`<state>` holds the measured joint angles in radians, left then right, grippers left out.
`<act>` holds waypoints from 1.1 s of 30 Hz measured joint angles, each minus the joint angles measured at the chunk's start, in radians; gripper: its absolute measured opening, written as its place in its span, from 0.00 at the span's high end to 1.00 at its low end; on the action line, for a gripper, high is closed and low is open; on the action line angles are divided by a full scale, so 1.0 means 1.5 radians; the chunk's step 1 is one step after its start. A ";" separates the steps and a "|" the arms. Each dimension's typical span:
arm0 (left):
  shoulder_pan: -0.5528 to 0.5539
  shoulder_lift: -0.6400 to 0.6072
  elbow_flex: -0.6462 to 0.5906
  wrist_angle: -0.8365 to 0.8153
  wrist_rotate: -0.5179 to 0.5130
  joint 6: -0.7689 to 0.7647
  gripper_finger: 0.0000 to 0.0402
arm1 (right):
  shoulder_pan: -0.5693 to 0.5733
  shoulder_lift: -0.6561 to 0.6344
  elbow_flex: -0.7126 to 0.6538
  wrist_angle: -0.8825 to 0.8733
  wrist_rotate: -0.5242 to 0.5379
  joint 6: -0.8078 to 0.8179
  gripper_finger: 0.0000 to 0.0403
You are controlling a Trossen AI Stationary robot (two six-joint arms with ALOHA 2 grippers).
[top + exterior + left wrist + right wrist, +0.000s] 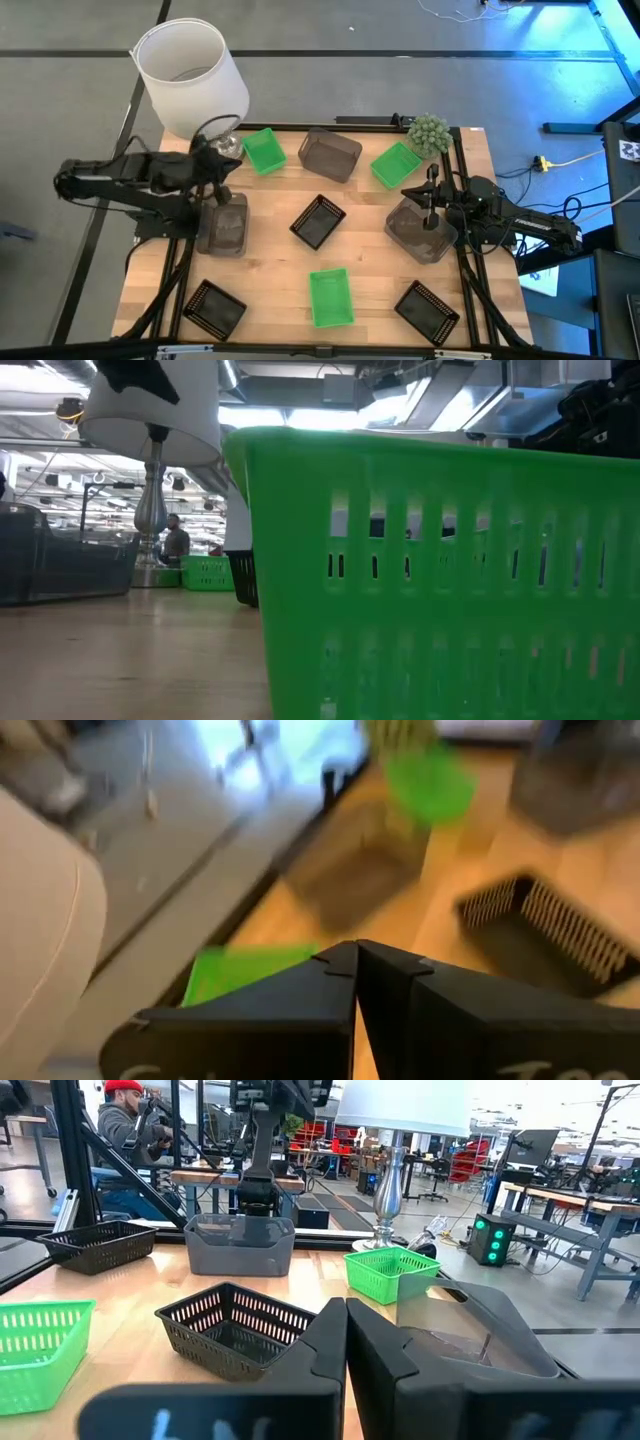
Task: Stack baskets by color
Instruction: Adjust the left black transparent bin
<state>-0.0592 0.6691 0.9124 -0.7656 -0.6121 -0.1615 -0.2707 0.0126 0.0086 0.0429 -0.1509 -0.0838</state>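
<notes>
Nine baskets lie spread over the wooden table. The green ones are at the far left (264, 151), far right (396, 164) and near middle (331, 297). Black ones sit in the middle (318, 221), near left (214, 307) and near right (428, 311). Grey ones stand at the far middle (330, 153), left (222, 223) and right (420, 228). My left gripper (357, 960) is shut and empty, raised above the left grey basket, beside the far-left green one. My right gripper (346, 1320) is shut and empty, level, just over the right grey basket (480, 1342).
A white lampshade (190, 75) on a metal stem stands at the table's far left corner, close to my left arm. A small round green plant (428, 132) sits at the far right. In the low view the near green basket (440, 580) blocks most of the sight.
</notes>
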 joint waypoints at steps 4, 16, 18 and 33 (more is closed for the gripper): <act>0.000 0.105 0.134 -0.243 0.030 -0.138 1.00 | 0.000 0.000 0.000 0.000 0.000 0.000 0.97; 0.000 0.170 0.214 -0.292 0.207 -0.216 1.00 | 0.000 0.000 0.000 0.000 0.000 -0.003 0.97; 0.000 0.174 0.214 -0.293 0.211 -0.252 1.00 | 0.000 0.000 0.000 0.000 0.000 -0.003 0.97; 0.000 0.216 0.213 -0.376 0.279 -0.544 0.85 | 0.000 0.000 0.000 0.000 0.000 -0.003 0.97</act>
<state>-0.0592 0.9927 1.2320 -1.3302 -0.1936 -0.9780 -0.2708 0.0124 0.0086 0.0429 -0.1507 -0.0879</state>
